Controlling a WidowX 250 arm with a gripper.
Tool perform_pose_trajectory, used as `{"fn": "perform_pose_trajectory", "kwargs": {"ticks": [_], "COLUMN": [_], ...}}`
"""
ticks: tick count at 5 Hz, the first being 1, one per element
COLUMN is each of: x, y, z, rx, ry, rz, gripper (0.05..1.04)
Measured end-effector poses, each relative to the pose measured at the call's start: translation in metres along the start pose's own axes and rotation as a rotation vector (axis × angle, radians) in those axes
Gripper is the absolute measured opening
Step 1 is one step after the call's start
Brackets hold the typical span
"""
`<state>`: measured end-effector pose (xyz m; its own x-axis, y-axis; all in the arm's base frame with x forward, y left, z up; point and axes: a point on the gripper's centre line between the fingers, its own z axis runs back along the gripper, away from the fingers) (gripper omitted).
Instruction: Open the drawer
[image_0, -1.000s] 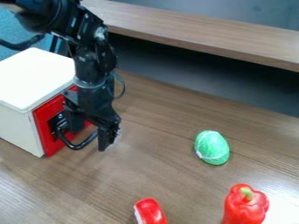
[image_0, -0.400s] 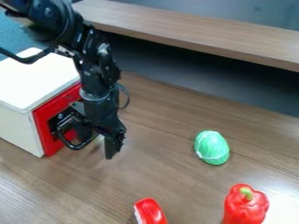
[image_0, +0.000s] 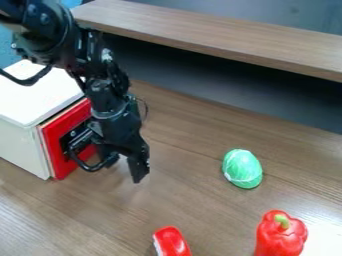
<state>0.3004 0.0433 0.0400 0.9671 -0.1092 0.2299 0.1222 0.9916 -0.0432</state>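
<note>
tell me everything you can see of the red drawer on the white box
The red drawer shows a flat, upright front, smooth like paint or plastic, with a curved black handle on a black mounting plate. It is slightly open: a narrow gap separates it from the white box. The black gripper is at the handle, hiding part of the front.
</note>
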Motion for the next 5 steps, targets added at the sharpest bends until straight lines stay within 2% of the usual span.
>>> {"fn": "perform_pose_trajectory", "kwargs": {"ticks": [2,3,5], "x": [0.005,0.003,0.002], "y": [-0.051,-0.065,-0.086], "z": [-0.005,-0.009,-0.01], "rx": [-0.047,-0.042,-0.058], "ry": [0.021,0.051,0.056], "rz": [-0.124,-0.157,-0.199], "gripper": [0.999,0.999,0.999]}}
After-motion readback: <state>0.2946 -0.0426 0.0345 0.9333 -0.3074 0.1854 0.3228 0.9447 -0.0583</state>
